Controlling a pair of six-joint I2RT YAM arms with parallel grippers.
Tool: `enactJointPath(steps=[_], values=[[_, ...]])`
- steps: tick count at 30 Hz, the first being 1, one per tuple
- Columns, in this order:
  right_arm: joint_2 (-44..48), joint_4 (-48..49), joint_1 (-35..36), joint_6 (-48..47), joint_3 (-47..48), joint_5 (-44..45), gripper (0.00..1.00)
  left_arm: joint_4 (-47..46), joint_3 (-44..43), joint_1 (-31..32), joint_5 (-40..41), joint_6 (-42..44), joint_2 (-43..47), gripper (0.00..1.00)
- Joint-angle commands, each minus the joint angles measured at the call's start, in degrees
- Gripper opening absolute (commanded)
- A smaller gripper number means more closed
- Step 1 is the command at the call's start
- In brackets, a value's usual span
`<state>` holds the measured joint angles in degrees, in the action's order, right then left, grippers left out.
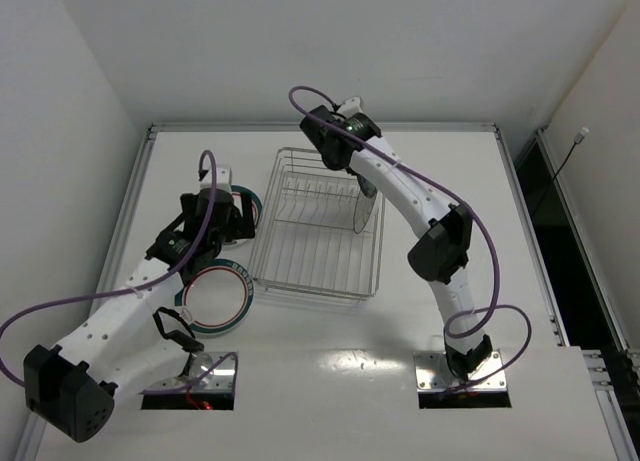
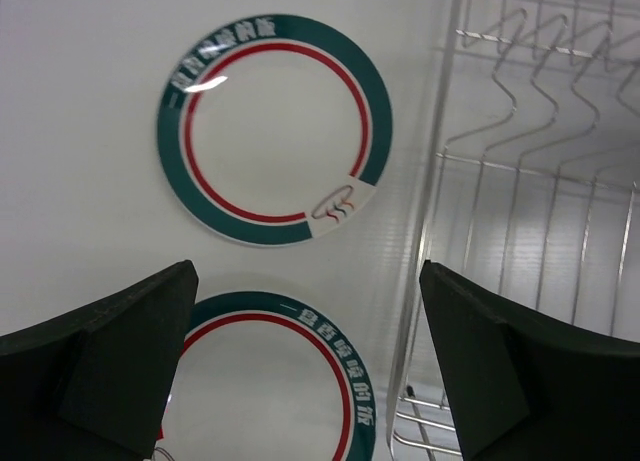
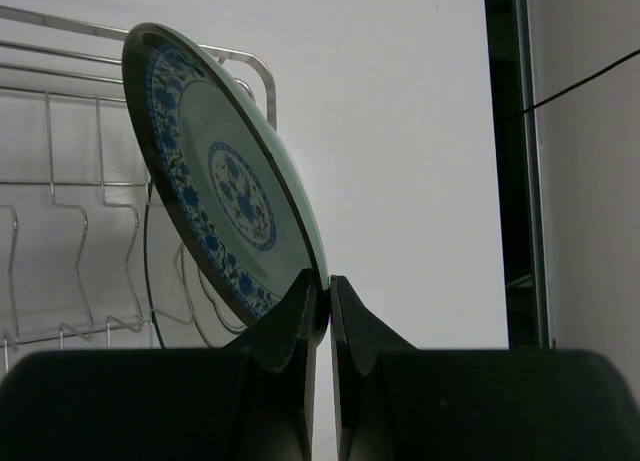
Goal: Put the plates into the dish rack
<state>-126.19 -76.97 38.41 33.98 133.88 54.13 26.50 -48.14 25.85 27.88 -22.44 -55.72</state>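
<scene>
Far plate (image 2: pixel 275 131): white centre, thin red ring, broad dark green band with white lettering, and a white gap carrying a small squiggle. Near plate (image 2: pixel 265 391), same red ring, same green band. White table (image 1: pixel 340 351) under both. By the silver wire dish rack (image 1: pixel 310 253), the patterned plate (image 3: pixel 235 201) shows pale green, a blue floral border, a blue centre motif.
</scene>
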Motion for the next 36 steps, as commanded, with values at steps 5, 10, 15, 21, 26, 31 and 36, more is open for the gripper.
enactJointPath(steps=[5, 10, 15, 21, 26, 31, 36], values=[[8.75, 6.12, 1.13, -4.52, -2.93, 0.20, 0.00, -1.36, -0.82, -0.97, -15.04, 2.74, -5.79, 0.90], [10.61, 8.77, 2.37, -6.29, -3.02, -1.83, 0.00, -1.36, -0.82, -0.97, -20.49, 3.36, -11.23, 0.74], [10.61, 8.77, 3.60, -8.22, -2.14, -0.25, 0.00, -0.22, -1.34, -1.50, -24.71, 3.36, -17.65, 0.29], [12.72, 9.47, 3.60, -8.83, -6.08, 0.28, 0.00, 0.39, -1.87, -2.20, -33.05, -1.01, -23.90, 0.00], [14.66, 9.47, 3.60, -8.84, -9.86, 2.30, 0.00, -2.32, 0.67, -1.59, -35.96, -9.80, -22.68, 0.00], [17.73, 10.52, 3.60, -9.36, -15.66, 3.43, 0.00, -4.78, 2.70, 2.00, -33.86, -20.86, -17.94, 0.00], [17.73, 11.14, 3.60, -9.37, -17.96, 3.44, 0.00, -8.13, 5.94, 5.96, -30.97, -29.58, -14.68, 0.00]])
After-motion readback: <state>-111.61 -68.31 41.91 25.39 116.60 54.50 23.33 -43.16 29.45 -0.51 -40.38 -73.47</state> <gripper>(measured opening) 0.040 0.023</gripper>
